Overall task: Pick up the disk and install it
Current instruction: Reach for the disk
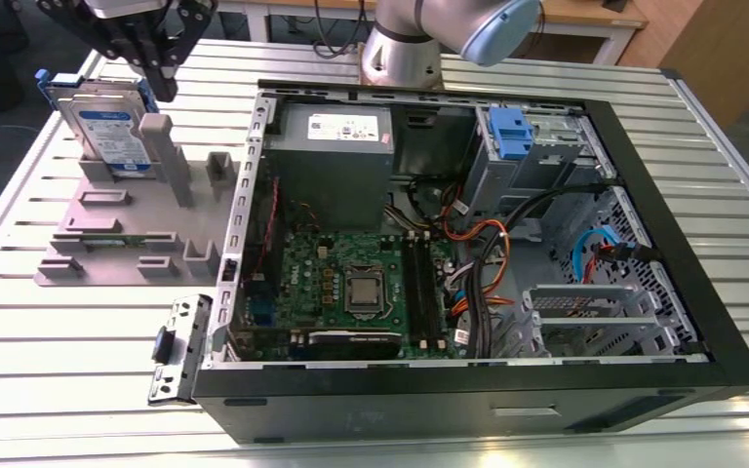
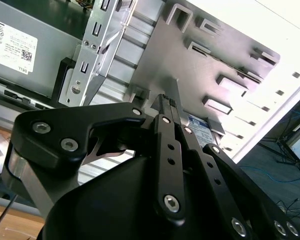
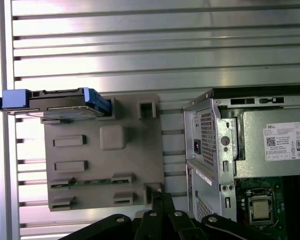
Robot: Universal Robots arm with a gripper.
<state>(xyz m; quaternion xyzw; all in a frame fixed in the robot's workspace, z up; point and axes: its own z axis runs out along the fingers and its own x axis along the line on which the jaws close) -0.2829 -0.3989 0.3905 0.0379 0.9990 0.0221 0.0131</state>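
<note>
Disk (image 1: 104, 125): in its blue caddy, standing on edge in the grey holder plate (image 1: 101, 210), at the exterior view's left of the open computer case (image 1: 479, 405). Gripper (image 1: 161, 86): above the plate, near the disk, fingers closed on nothing.

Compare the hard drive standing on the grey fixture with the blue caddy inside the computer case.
The disk stands on edge on the grey fixture outside the computer case; the blue caddy sits in the case's drive bay. The disk shows its labelled face; the blue caddy shows just its handle end. The hand hovers close by the disk's top edge, well away from the blue caddy. Both carry blue plastic.
</note>
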